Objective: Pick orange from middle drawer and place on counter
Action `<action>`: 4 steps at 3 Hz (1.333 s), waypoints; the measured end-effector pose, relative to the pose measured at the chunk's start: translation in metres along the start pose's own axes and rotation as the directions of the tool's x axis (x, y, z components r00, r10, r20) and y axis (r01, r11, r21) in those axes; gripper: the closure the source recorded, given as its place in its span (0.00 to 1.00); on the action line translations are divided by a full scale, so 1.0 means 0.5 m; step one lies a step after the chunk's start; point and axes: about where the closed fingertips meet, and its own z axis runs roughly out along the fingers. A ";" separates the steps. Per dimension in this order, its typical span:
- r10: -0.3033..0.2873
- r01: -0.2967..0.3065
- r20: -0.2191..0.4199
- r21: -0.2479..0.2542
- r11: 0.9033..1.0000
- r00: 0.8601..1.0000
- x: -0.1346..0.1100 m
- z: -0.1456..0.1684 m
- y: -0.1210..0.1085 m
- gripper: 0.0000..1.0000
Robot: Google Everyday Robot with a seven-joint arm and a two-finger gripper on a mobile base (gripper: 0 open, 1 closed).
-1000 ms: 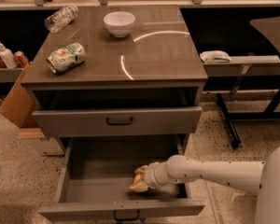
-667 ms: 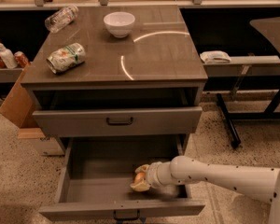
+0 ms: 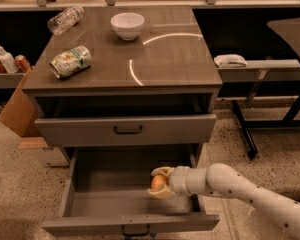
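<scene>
The orange (image 3: 158, 182) is small and round, held between the pale fingers of my gripper (image 3: 160, 183) inside the open middle drawer (image 3: 115, 204), near its right side. It sits a little above the flat grey floor. My white arm (image 3: 250, 191) reaches in from the lower right. The gripper is shut on the orange. The counter (image 3: 165, 59) is the glossy grey-brown top of the cabinet, above, with curved light reflections.
On the counter stand a white bowl (image 3: 127, 25), a crushed green-and-white can (image 3: 70, 61) and a clear plastic bottle (image 3: 65, 19) lying down. A drawer front with a black handle (image 3: 128, 130) is just above the open drawer. A cardboard box (image 3: 17, 111) stands at left.
The gripper with the orange has lifted slightly off the drawer floor and drawn back a little; the arm has shifted with it.
</scene>
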 end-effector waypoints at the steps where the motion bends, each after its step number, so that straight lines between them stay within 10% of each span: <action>1: -0.055 0.053 0.046 0.053 0.997 0.997 -0.042 -0.088 -0.028 1.00; 2: -0.055 0.053 0.046 0.053 0.997 0.997 -0.042 -0.088 -0.028 1.00; 4: -0.192 0.185 0.035 0.143 0.972 0.981 -0.218 -0.216 -0.063 1.00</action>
